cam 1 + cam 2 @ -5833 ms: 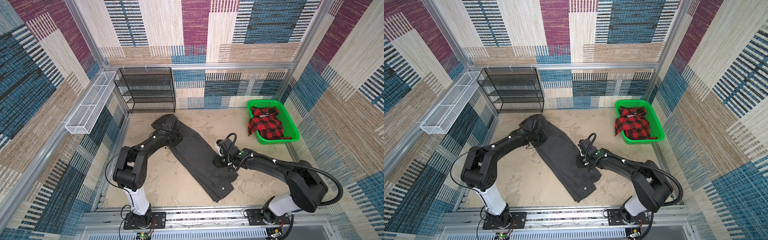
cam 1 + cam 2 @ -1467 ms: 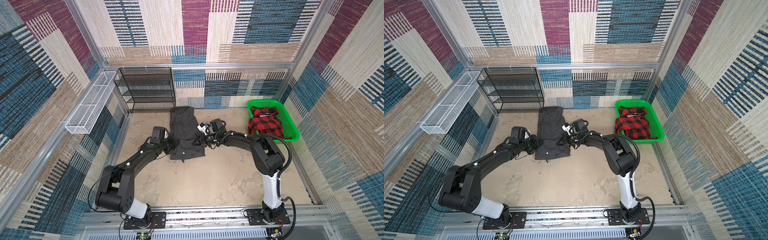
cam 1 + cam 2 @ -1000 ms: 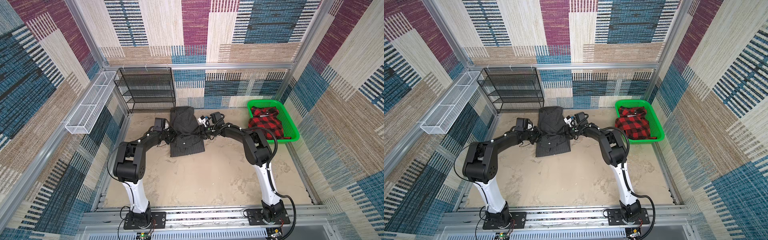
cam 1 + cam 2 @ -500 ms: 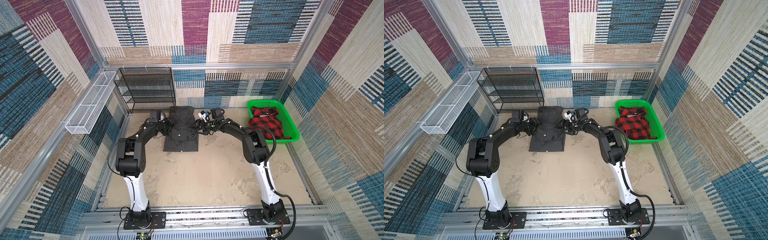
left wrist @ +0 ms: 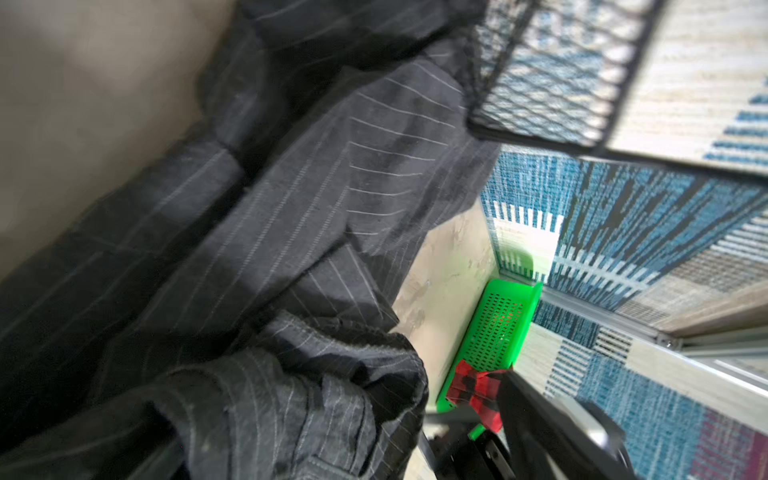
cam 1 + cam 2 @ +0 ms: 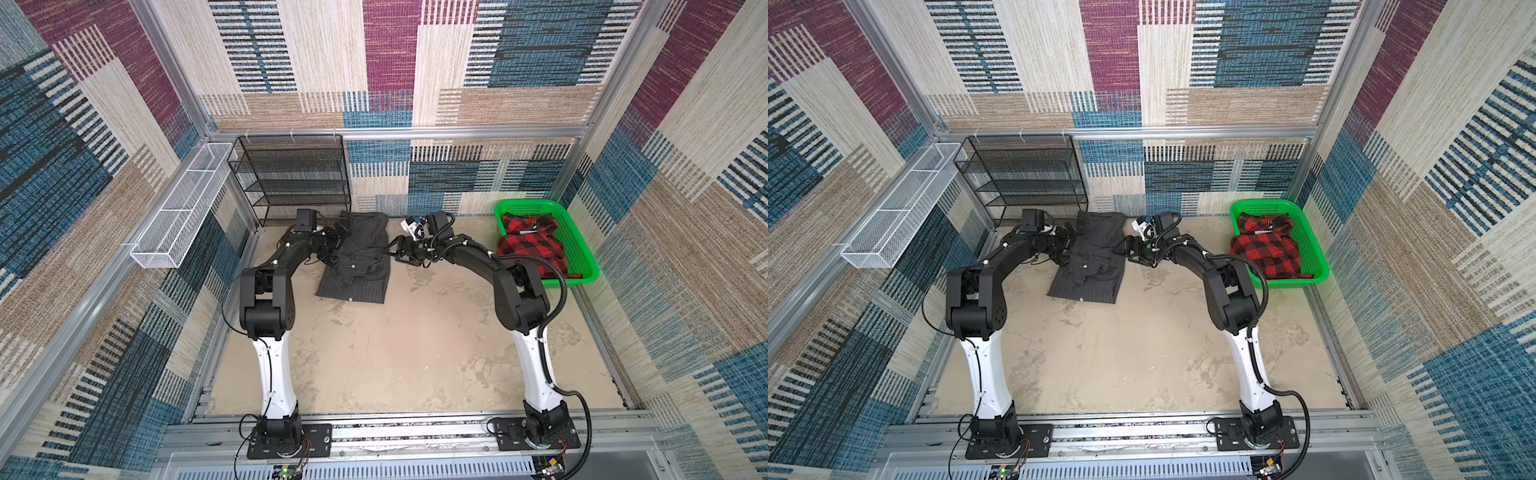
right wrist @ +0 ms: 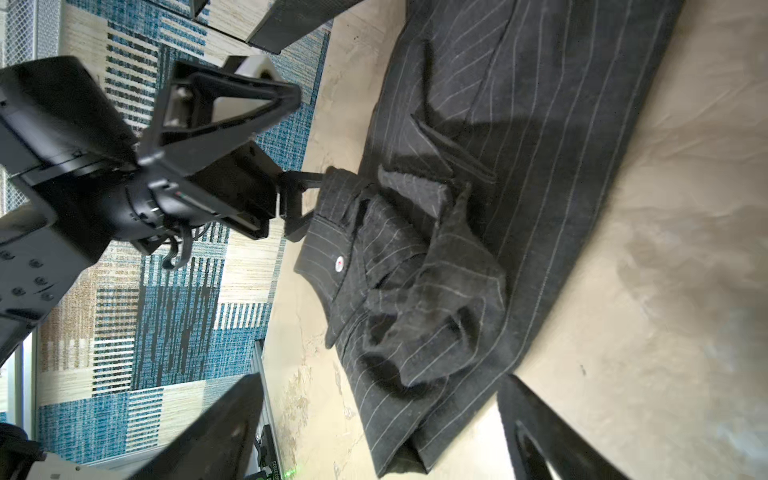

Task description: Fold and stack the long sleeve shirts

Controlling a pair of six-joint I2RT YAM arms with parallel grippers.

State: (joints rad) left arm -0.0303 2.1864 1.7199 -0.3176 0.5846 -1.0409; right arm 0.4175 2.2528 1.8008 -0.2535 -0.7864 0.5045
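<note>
Lying folded at the far side of the beige tabletop (image 6: 395, 353) in both top views: a charcoal pinstriped shirt (image 6: 357, 270) of woven cloth, a rough rectangle, its far edge near the black wire-mesh rack (image 6: 291, 178). The left gripper (image 6: 334, 248) sat at its left edge and the right gripper (image 6: 395, 252) at its right edge, both low over the table. A red-and-black check shirt (image 6: 532, 249) of soft cloth lay heaped and unfolded in the green plastic mesh basket (image 6: 525, 204), well apart to the right.

Left wrist view: the pinstriped shirt (image 5: 270, 249) filled most of the frame in soft ridges. Beyond it were the basket (image 5: 498, 324) and a scrap of the check shirt (image 5: 473, 390). One of the arm's own fingers showed at the lower right.

Right wrist view: the left gripper (image 7: 297, 205) had its jaws parted, one tip touching the buttoned edge, nothing pinched. The right gripper's fingers (image 7: 224, 432) stood wide apart either side of the shirt's near corner, holding nothing. The top layer was rumpled around a white button (image 7: 338, 262).

Judgement: the first fold looked nearly done, the second shirt not yet begun. To do this step well, draw both grippers out level and clear of the cloth before lifting, so that no fingertip hooks the loose flap. Press the hump flat too: a lumpy base would probably let the check shirt slide once stacked.
</note>
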